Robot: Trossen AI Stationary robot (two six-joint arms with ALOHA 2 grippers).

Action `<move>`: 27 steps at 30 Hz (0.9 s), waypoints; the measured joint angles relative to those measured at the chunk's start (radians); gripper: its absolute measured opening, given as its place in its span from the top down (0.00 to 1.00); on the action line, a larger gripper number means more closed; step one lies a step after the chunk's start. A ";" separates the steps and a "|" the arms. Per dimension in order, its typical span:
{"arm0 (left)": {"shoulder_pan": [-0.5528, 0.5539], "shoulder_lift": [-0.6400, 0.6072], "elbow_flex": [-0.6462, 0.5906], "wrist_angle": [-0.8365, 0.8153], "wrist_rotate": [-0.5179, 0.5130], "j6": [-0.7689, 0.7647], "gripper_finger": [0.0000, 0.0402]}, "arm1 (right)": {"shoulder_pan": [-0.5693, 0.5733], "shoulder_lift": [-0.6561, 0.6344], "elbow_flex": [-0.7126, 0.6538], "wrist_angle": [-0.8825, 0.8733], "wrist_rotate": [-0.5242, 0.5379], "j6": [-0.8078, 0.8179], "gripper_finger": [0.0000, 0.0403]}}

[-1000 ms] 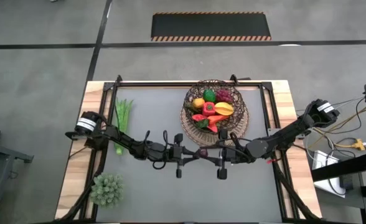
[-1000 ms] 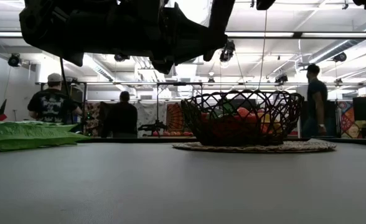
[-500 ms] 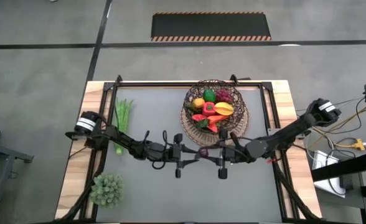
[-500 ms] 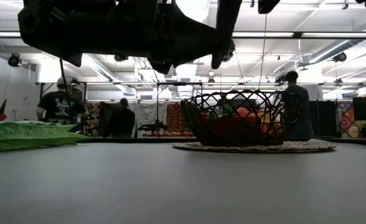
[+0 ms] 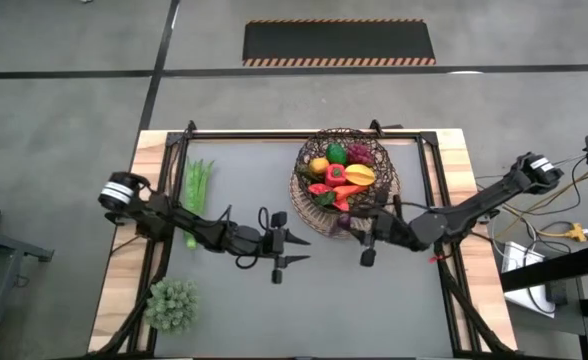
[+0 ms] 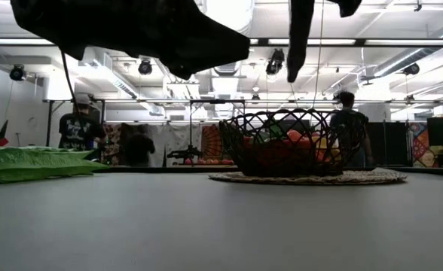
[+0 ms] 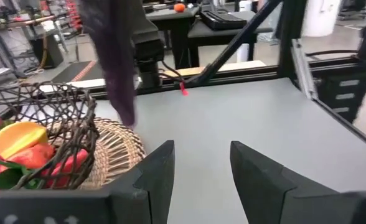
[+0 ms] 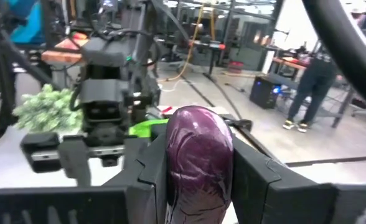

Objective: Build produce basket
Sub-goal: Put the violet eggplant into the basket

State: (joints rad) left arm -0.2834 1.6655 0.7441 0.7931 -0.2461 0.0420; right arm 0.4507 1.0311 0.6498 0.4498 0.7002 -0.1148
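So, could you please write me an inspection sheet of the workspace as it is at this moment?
Surface: grey table with wooden edges.
Job's things: basket at the far side, holding mixed produce; a bunch of leafy green stalks lies outside it, far left; purple eggplant is held in the air.
Clutter: leafy clump at the near left corner.
Grippers: right tool shut on the eggplant, at the basket's near side; left tool open and empty over mid-table.
Cables: loose cables on the floor right of the table.
Surroundings: people stand in the room behind; striped mat on the floor.
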 joint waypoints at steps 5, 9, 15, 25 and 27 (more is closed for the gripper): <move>0.000 -0.016 -0.027 0.000 0.040 0.000 0.65 | 0.000 -0.057 0.000 -0.025 0.018 -0.014 0.73; -0.001 -0.010 -0.031 0.004 0.082 -0.008 0.65 | 0.000 -0.081 0.000 -0.026 0.034 -0.038 0.73; -0.006 -0.009 -0.032 0.001 0.102 -0.008 0.65 | 0.000 -0.088 0.000 -0.028 0.088 -0.051 0.73; -0.006 -0.010 -0.032 0.001 0.118 -0.008 0.65 | -0.002 -0.082 -0.002 -0.063 0.357 -0.041 0.73; -0.006 -0.014 -0.032 0.000 0.118 -0.008 0.65 | -0.011 -0.077 -0.002 -0.070 0.372 -0.030 0.73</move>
State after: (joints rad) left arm -0.2897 1.6518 0.7124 0.7935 -0.1280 0.0341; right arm 0.4402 0.9543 0.6479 0.3800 1.0724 -0.1449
